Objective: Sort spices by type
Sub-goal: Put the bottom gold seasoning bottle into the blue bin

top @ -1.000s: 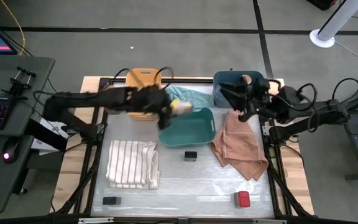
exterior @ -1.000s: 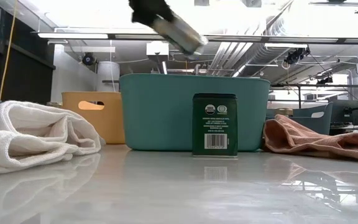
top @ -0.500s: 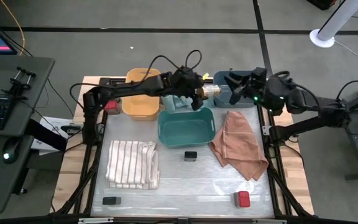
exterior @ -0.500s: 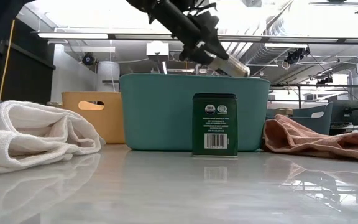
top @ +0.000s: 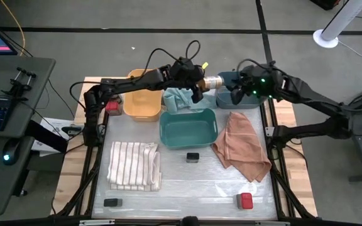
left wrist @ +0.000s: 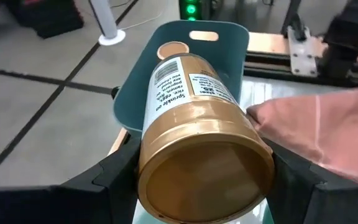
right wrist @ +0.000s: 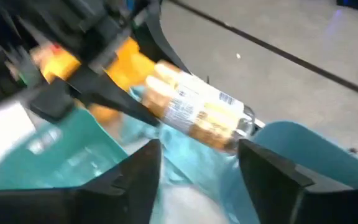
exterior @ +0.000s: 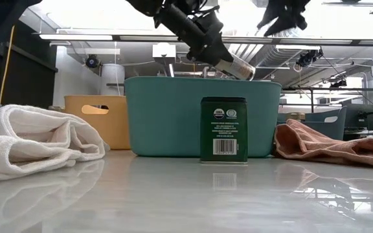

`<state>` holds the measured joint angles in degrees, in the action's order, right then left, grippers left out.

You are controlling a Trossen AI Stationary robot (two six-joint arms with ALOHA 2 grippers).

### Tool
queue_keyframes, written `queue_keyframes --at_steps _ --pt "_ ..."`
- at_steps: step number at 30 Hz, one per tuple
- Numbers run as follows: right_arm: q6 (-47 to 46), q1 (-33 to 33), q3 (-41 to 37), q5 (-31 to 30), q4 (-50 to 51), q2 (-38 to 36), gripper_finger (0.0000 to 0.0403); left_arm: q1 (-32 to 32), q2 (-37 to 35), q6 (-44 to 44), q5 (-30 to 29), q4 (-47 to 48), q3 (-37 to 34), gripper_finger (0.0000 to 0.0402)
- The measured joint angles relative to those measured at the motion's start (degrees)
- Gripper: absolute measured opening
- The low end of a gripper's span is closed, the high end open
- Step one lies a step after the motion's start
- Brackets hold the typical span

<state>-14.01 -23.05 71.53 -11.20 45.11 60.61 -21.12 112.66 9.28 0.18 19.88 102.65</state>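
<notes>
My left gripper (top: 200, 83) hangs over the gap between the teal bin (top: 166, 133) and the dark blue bin (top: 226, 99), shut on a round jar (top: 213, 81) with a gold lid. In the left wrist view that jar (left wrist: 191, 99) points at the dark blue bin (left wrist: 129, 93), where another tan-lidded jar (left wrist: 173, 50) lies. My right gripper (top: 236, 94) is open above the dark blue bin, facing the held jar (right wrist: 197, 112) without touching it. A dark tin (top: 192, 157) stands upright before the teal bin. A black tin (top: 110, 202) and a red-topped jar (top: 246, 201) sit near the near edge. My left gripper pinches the jar between its two fingers (left wrist: 114, 171) at the lid end (left wrist: 204, 168), the fingers lying across the jar. It comes from the table's left, slanting down. The jar is lifted clear, and its free end (exterior: 241, 68) slants slightly down toward the table's right.
A yellow bin (top: 131, 103) stands at the far left, with a light teal cloth (top: 180, 97) beside it. A striped white cloth (top: 134, 164) and a pink cloth (top: 241, 144) lie at mid-table. A small red thing (top: 112, 105) sits near the left arm's base.
My left gripper has carried the jar from over the teal bin toward the far right, up to the dark blue bin. My right arm has come down and turned, so its gripper now faces the jar.
</notes>
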Motion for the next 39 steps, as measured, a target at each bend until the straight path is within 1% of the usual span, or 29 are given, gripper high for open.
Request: queue_keyframes --at_steps 3,7,10,15,16,20,25,30,33,36,39 --pt "8.05 -0.60 0.00 0.26 -0.07 2.55 0.0253 -0.65 0.00 1.75 2.13 0.22 0.00 0.0240" --pt "18.08 -0.96 0.00 -3.20 -0.33 6.57 0.0292 -1.06 0.00 3.96 2.59 3.18 0.00 0.0240" --pt "23.95 -0.97 0.00 -3.84 -1.23 9.35 0.0305 -1.06 0.00 6.62 2.56 4.72 0.00 0.0240" --pt "31.69 -0.13 0.00 -4.42 -6.12 12.22 0.0307 -0.99 -0.04 10.75 2.74 8.08 -0.02 0.0240" --pt "32.38 0.12 0.00 -4.89 -7.48 12.50 0.0307 -0.99 -0.04 10.88 2.74 8.51 -0.02 0.0240" --pt "27.59 1.36 0.00 -5.13 -9.55 12.61 0.0307 -1.01 -0.04 10.91 2.72 8.44 -0.02 0.0240" --pt "33.04 1.84 0.00 -5.33 -9.37 11.62 0.0307 -0.99 -0.04 12.35 2.71 7.26 -0.02 0.0240" --pt "32.22 2.51 0.00 -4.69 -10.55 11.65 0.0308 -0.99 -0.04 12.42 2.70 7.26 -0.02 0.0240" --pt "35.25 3.72 1.38 -2.21 -5.97 12.43 0.0311 -0.99 -0.04 12.17 2.70 7.24 -0.02 0.0240" --pt "36.58 5.16 2.88 -4.68 -3.74 14.28 0.0312 -0.97 -0.04 12.01 2.70 7.20 -0.07 0.0240" --pt "33.71 5.97 3.45 -8.32 -3.59 14.50 0.0312 -0.97 -0.04 12.00 2.70 7.21 -0.07 0.0240"
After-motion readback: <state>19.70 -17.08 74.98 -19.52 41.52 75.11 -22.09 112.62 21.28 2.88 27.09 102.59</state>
